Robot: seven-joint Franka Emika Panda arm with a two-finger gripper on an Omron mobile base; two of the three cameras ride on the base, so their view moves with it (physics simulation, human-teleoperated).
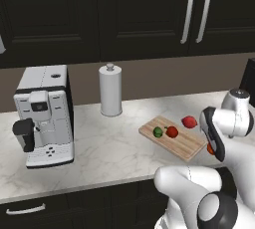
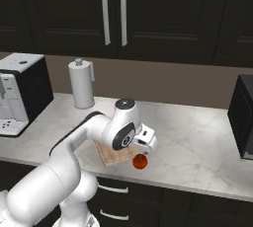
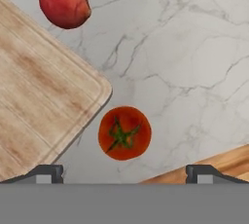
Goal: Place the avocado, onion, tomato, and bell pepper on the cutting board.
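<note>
The light-brown cutting board (image 1: 182, 145) lies on the marble counter. On it sit the dark green avocado (image 1: 158, 132) and a red roundish item (image 1: 172, 132), side by side. The orange-red tomato (image 3: 124, 133), green stem up, rests on the counter just off the board's corner (image 3: 44, 91). My gripper (image 3: 125, 172) hangs open above the tomato, fingertips (image 3: 48, 172) wide apart on either side with nothing held. From the right base view the gripper (image 2: 143, 149) is directly over the tomato (image 2: 140, 161). A dark red egg-shaped onion (image 3: 64, 1) lies on the counter beside the board's far edge.
A coffee machine (image 1: 45, 116) stands at the left and a paper towel roll (image 1: 110, 90) behind the board. A dark appliance (image 2: 242, 122) sits at the right end. The tomato is close to the counter's front edge (image 2: 163, 174). A brown wooden strip (image 3: 219, 167) shows low right.
</note>
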